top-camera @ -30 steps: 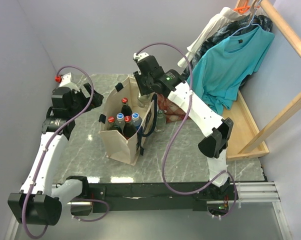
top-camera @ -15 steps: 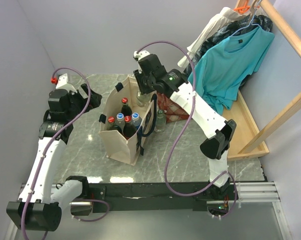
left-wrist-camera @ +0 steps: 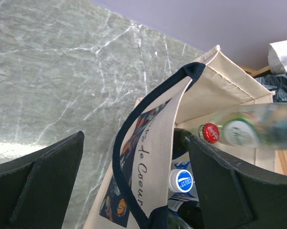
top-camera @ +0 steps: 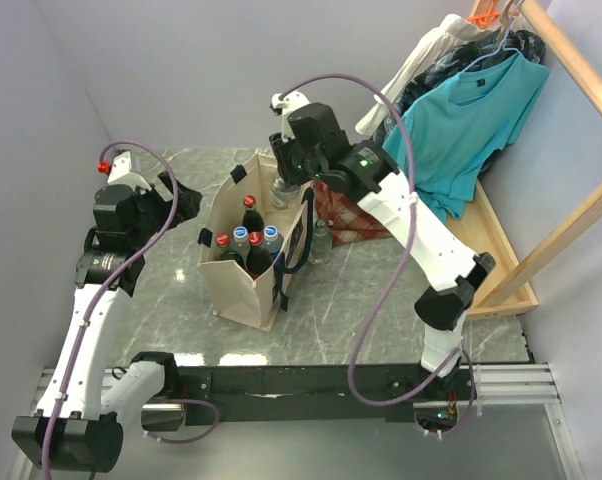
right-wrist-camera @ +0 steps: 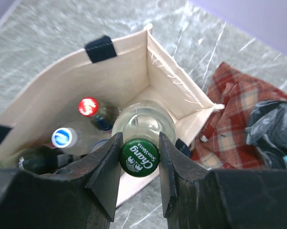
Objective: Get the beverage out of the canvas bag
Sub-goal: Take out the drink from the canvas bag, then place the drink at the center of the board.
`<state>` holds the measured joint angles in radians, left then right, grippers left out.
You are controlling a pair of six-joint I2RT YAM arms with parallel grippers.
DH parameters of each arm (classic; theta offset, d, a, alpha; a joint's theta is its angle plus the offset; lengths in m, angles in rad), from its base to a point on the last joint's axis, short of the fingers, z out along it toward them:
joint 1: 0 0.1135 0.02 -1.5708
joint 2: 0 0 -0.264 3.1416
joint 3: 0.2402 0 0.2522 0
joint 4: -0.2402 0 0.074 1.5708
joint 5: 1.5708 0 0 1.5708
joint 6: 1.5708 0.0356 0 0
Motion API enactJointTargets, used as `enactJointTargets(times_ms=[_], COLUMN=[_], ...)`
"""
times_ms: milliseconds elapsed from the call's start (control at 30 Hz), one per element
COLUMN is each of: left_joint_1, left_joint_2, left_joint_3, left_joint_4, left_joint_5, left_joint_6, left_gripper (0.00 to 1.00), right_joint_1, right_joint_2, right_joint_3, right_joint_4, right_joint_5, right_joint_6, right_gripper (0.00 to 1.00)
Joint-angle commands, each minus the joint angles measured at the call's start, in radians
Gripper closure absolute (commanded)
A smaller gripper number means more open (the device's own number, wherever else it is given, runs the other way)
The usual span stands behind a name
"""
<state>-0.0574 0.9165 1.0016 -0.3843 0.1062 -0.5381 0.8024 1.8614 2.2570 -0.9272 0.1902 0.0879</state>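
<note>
The beige canvas bag (top-camera: pixel 243 290) stands on the marble table with its navy handles (left-wrist-camera: pixel 127 143) folded down outside. Several capped bottles stand inside it, among them a red-capped one (right-wrist-camera: pixel 88 106) and a blue-capped one (right-wrist-camera: pixel 61 137). My right gripper (right-wrist-camera: pixel 138 143) is shut on the neck of a clear glass beverage bottle (right-wrist-camera: pixel 144 121) with a green cap (right-wrist-camera: pixel 139 156). It holds the bottle above the bag's far corner (top-camera: pixel 279 190). My left gripper (left-wrist-camera: pixel 134 183) is open, hovering to the left of the bag and touching nothing.
A red plaid cloth (top-camera: pixel 349 215) lies just right of the bag. One clear bottle (top-camera: pixel 322 240) stands on the table between them. A teal shirt (top-camera: pixel 461 130) and other clothes hang on a wooden rack (top-camera: pixel 506 265) at the right.
My right gripper has risen and moved slightly back, lifting the green-capped bottle higher out of the bag. My left arm has drawn a little up and to the left.
</note>
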Motion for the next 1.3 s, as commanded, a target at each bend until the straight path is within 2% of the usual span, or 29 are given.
enactJointTargets(times_ms=[0,533,767,933,1267], left_joint_1=[0.004,0.004,0.004,0.004,0.002], left_joint_2=[-0.004,-0.054,-0.051,-0.053,-0.059], left_joint_3=[0.032,0.002,0.003,0.003,-0.008], left_joint_4=[-0.017,-0.019,-0.025,-0.019,-0.018], left_joint_5=[-0.051,-0.031,-0.030,-0.023,-0.020], left_joint_6=[0.046,0.000,-0.002,-0.010,-0.014], left_gripper=[0.04,0.04,0.04,0.04,0.04], right_joint_1=[0.017,0.032,0.034,0.034,0.034], right_joint_2=[-0.142,-0.264,-0.330,-0.343,-0.441], right_joint_3=[0.024,-0.011,-0.086,-0.066,-0.209], right_joint_4=[0.171,0.186,0.211,0.180,0.220], right_joint_5=[0.014,0.058,0.086,0.137,0.198], right_joint_6=[-0.030,-0.060,-0.060,-0.048,-0.047], right_gripper=[1.00,1.00,1.00,1.00,1.00])
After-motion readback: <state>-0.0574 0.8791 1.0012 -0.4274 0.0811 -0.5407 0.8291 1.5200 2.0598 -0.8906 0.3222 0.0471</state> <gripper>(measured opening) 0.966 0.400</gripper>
